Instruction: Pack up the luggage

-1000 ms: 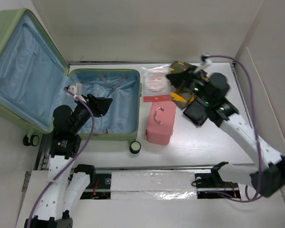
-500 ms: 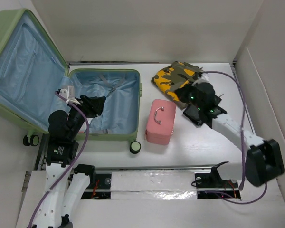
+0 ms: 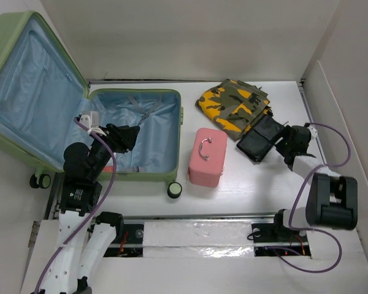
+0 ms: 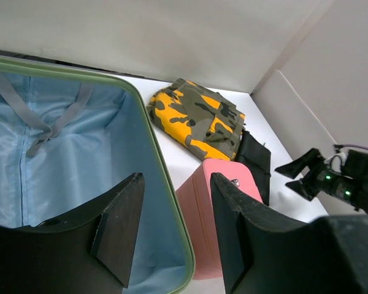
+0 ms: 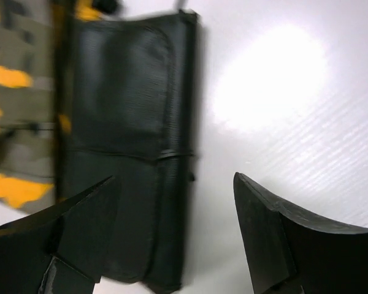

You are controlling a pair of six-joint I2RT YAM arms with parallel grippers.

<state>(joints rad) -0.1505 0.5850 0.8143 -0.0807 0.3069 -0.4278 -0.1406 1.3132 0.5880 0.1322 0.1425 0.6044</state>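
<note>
You have the luggage (image 3: 153, 135) left on the desk (image 3: 245, 184), the case (image 3: 207, 158) just right, the cloth (image 3: 233, 105) behind (pouch (image 3: 257, 139) touching it).

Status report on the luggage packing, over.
Left gripper open, right gripper open, both empty. Luggage open. Pink case, camo garment, black pouch on table, unpacked.

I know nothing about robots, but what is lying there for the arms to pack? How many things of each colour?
Green: 1, the open luggage
Pink: 1, the small case
Camouflage, yellow and olive: 1, the folded cloth
Black: 1, the flat pouch
Total: 4
</note>
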